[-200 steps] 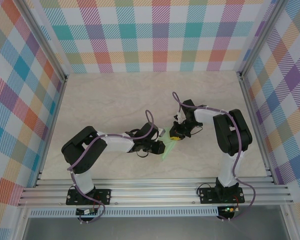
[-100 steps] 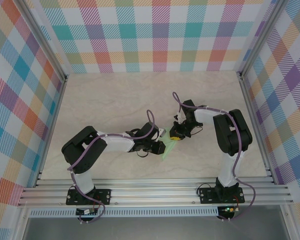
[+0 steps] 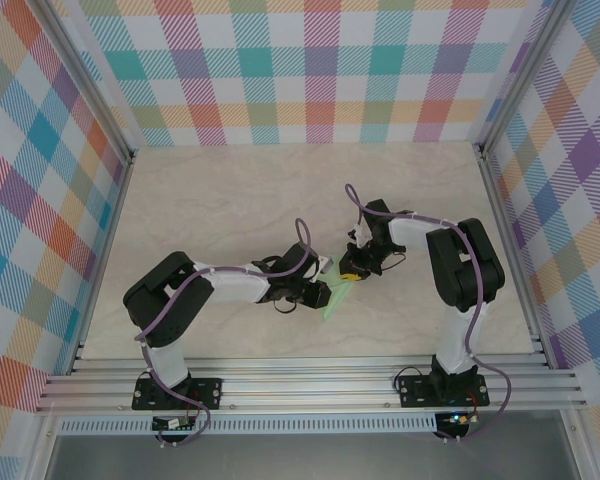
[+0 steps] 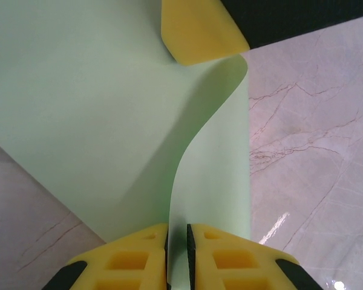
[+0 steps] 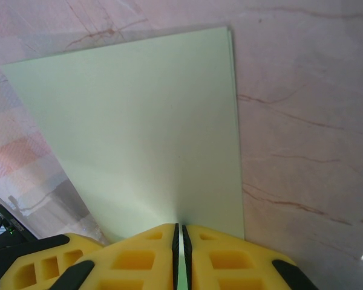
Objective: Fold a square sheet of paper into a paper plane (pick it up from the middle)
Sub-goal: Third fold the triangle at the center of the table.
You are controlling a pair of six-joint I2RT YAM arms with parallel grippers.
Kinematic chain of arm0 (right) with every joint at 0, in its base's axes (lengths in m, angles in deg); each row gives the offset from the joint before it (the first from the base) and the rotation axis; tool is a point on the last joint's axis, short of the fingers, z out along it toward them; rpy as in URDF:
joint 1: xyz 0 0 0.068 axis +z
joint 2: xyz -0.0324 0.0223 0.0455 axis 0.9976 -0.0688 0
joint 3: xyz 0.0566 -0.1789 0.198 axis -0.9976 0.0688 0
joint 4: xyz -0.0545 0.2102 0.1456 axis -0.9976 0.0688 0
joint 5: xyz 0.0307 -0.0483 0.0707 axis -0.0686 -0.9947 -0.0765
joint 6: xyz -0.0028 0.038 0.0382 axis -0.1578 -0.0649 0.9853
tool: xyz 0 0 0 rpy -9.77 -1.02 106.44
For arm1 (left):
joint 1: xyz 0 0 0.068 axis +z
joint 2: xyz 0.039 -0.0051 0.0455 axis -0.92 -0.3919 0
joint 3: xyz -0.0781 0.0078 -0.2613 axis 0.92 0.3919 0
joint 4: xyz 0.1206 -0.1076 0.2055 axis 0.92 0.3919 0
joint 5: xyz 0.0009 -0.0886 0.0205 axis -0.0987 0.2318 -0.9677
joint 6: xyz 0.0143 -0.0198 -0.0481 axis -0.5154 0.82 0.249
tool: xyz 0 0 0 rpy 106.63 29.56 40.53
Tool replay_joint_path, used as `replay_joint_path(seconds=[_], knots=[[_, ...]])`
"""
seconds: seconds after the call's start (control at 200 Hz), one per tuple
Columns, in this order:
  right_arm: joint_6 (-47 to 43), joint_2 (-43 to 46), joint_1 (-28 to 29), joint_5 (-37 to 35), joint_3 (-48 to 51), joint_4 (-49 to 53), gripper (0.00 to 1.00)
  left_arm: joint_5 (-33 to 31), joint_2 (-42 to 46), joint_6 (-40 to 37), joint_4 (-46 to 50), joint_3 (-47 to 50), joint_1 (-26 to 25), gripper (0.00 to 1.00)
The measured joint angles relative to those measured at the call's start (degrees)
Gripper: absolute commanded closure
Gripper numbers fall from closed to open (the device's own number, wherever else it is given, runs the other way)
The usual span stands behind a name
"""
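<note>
Jaws on both arms are nearly closed, each nipping thin paper btwn yellow pads. Left gripper (image 4: 176, 241) pinches one edge of the square sheet of paper (image 4: 97, 121); the sheet curls up and away from it in an S-bend, and one pad of the right gripper (image 3: 355, 268) shows at the far end of that bend. In the right wrist view the right gripper pinches the opposite edge, w/ the sheet lying flat beyond it; a doubled edge along one side suggests two layers, i.e. prob. folded in half, tho I can't be sure.

Ref = near rail (image 3: 310, 375): the sheet sits a bit beyond the rail, roughly over its middle, resting on the table (image 3: 230, 200) btwn the two grippers; left gripper is closer to the rail than the right.

Progress, my read: early. Pickup done, maybe a centre fold started or made. No pointed nose, no wing folds visible, so most creasing is left, plus setting the result down.
</note>
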Motion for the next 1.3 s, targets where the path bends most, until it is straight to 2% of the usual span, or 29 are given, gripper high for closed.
replay_joint_path(seconds=[0.935,1.105,1.3], knots=[[0.63,1.11,0.02,-0.68,0.46,-0.13,0.83,-1.09,-0.85,-1.38,0.87,-0.72,0.02,0.84],[2.36,7.69,-0.59,-2.82,2.45,-0.39,0.82,-1.07,-1.11,-1.38,0.11,-0.7,0.0,0.84],[5.33,17.84,-1.31,-1.53,8.83,-4.76,0.89,-1.05,-1.2,-1.38,-0.13,-0.7,0.0,0.84]])
